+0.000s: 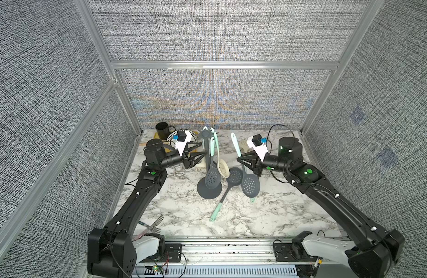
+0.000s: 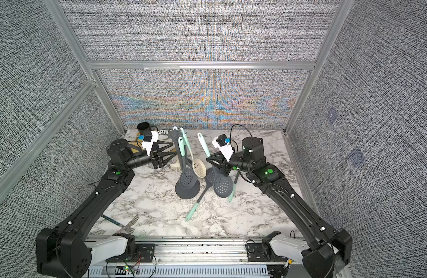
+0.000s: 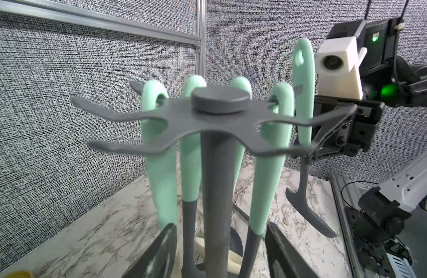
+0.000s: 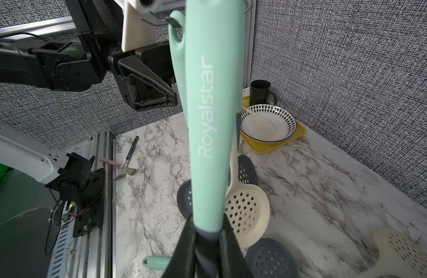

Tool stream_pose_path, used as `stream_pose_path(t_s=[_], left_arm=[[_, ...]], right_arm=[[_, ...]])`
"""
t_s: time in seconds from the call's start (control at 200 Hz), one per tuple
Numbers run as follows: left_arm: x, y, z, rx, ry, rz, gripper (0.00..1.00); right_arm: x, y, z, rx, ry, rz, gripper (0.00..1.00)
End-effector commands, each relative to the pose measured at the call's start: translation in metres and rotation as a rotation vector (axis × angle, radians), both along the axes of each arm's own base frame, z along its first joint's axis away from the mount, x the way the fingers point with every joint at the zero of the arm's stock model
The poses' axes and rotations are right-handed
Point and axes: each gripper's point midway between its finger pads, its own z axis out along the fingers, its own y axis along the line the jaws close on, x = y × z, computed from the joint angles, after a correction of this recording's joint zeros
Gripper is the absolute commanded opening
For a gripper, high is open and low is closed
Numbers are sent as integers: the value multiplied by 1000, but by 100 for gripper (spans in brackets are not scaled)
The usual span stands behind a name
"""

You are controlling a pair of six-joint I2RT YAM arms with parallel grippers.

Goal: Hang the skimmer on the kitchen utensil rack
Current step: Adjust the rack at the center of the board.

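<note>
The kitchen utensil rack [image 1: 208, 191] stands mid-table, and several mint-handled utensils hang from its star crown [image 3: 214, 120]. My left gripper [image 3: 219, 227] is open. Its jaws stand on either side of the rack's pole [image 3: 216, 192] and two hanging shafts, just below the crown. My right gripper [image 4: 207, 223] is shut on the skimmer [image 4: 212, 108] where the mint handle meets the grey shaft. The skimmer hangs upright with its dark perforated head [image 1: 250, 186] above the table. Its handle [image 3: 302, 96] stands just beside the crown's right-hand hooks, the hanging hole above crown level.
A loose dark skimmer [image 1: 234, 175] lies on the marble right of the rack's base, with another mint handle end [image 1: 252, 199] nearby. A black mug [image 1: 163, 130] and a patterned bowl [image 4: 267, 122] on a yellow tray [image 4: 291, 139] sit back left. Forks [image 1: 157, 222] lie front left.
</note>
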Motion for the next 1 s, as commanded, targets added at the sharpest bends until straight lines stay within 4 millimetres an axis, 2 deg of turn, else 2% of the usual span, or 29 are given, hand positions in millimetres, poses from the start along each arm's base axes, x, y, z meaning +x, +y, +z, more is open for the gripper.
stream_pose_path(t_s=[0.0, 0.31, 0.586, 0.741, 0.851, 0.971, 0.996], left_arm=[[-8, -5, 3, -1, -8, -74, 58], [-2, -11, -4, -1, 19, -122, 52], [6, -24, -8, 1, 42, -185, 43], [7, -29, -12, 4, 48, -206, 35], [6, -29, -13, 9, 47, -203, 25], [3, -28, -13, 13, 36, -189, 25], [3, -27, -13, 13, 37, -187, 30]], right_arm=[[-4, 0, 6, 10, -11, 14, 0], [-7, 1, 9, 17, -10, 21, 0], [-9, 0, 12, 21, -14, 21, 0], [-9, 0, 12, 21, -15, 22, 0], [-10, 0, 12, 22, -17, 24, 0], [-10, 0, 13, 21, -17, 22, 0], [-10, 0, 13, 22, -17, 21, 0]])
